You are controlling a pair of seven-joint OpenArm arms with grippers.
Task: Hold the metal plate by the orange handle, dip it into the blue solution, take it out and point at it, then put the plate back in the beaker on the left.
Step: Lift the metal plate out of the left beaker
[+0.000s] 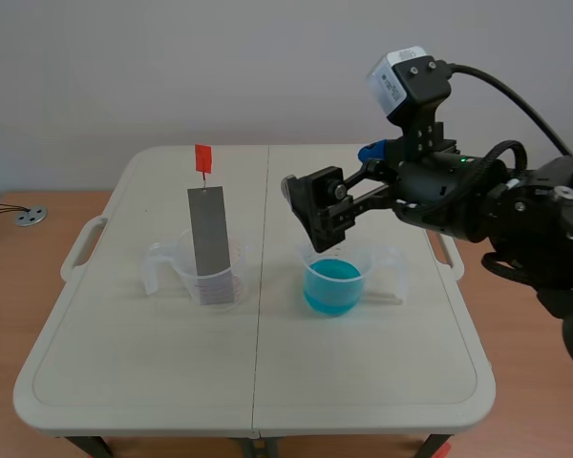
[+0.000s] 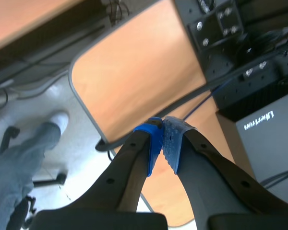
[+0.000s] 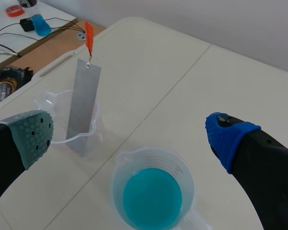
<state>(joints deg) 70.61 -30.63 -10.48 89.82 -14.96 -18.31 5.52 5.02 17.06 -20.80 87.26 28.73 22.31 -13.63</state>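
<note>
A grey metal plate (image 1: pixel 211 243) (image 3: pixel 83 103) stands upright in the clear left beaker (image 1: pixel 196 272) (image 3: pixel 62 127), its orange handle (image 1: pixel 202 159) (image 3: pixel 89 37) sticking up on top. To its right stands a clear beaker of blue solution (image 1: pixel 335 280) (image 3: pixel 152 191). My right gripper (image 1: pixel 323 224) (image 3: pixel 129 134) hangs open just above the blue beaker, holding nothing, a short way right of the plate. My left gripper (image 2: pixel 163 141) is shut on nothing, its pads touching; it faces a wooden desk and the floor, and does not show in the scene view.
The white folding table (image 1: pixel 382 382) sits on a wooden surface (image 1: pixel 525 363). In the left wrist view are a desk edge (image 2: pixel 86 105), black equipment (image 2: pixel 249 62) and a person's leg with a white shoe (image 2: pixel 38 143).
</note>
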